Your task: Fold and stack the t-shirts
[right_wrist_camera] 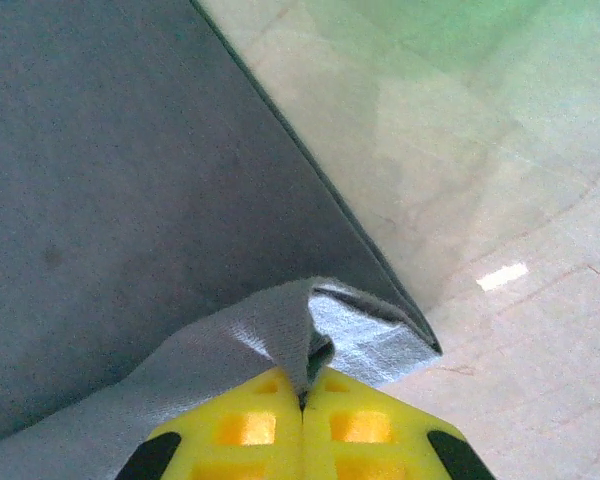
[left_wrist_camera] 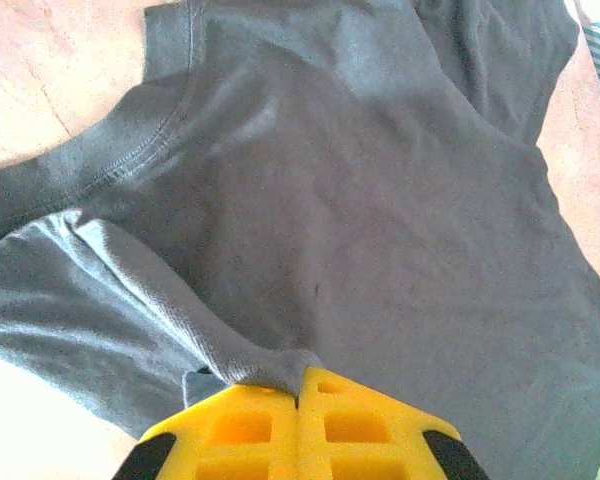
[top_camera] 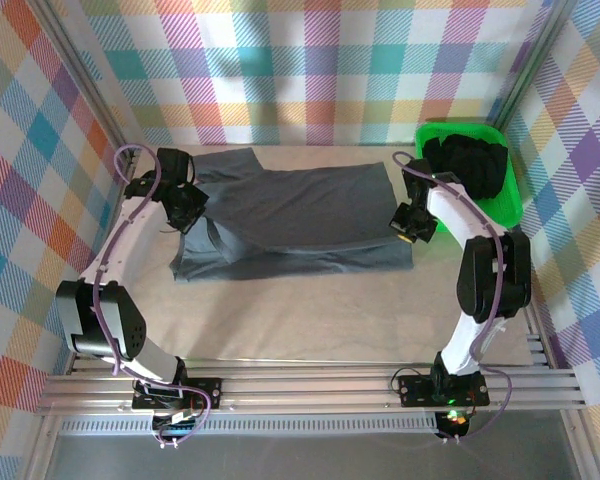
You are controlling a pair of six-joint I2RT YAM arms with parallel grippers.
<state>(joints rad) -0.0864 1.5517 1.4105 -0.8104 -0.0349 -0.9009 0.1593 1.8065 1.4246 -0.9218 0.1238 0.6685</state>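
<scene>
**Both grippers clamped on the grey shirt, lengthwise fold in hand**

Left gripper (top_camera: 188,207) is closed on a pinch of the dark grey t-shirt (top_camera: 300,215). Its wrist camera shows the yellow fingertips (left_wrist_camera: 298,388) shut tight on a bunched ridge of cloth (left_wrist_camera: 360,230) beside a sleeve. The right gripper (top_camera: 412,228) is closed too, and its wrist view shows the fingertips (right_wrist_camera: 302,388) holding a small fold at the corner of the hem (right_wrist_camera: 100,170).

The shirt lies in the middle of the desk (top_camera: 310,320), between the two arms. Its long axis runs side to side across the desk. The collar and sleeves point to the left arm's side and the straight hem to the right arm's side. A paler strip of cloth runs along the near edge under a darker layer, so one layer looks doubled over another.

To my eye this is the lengthwise fold, with each arm holding one end of the same edge. The next move calls for both arms to travel together, level and at the same pace, so the cloth stays taut and lands square. Only then should they let go.

More black shirts (top_camera: 470,160) are heaped in the green basket (top_camera: 512,195) at the far right, not yet folded.
</scene>
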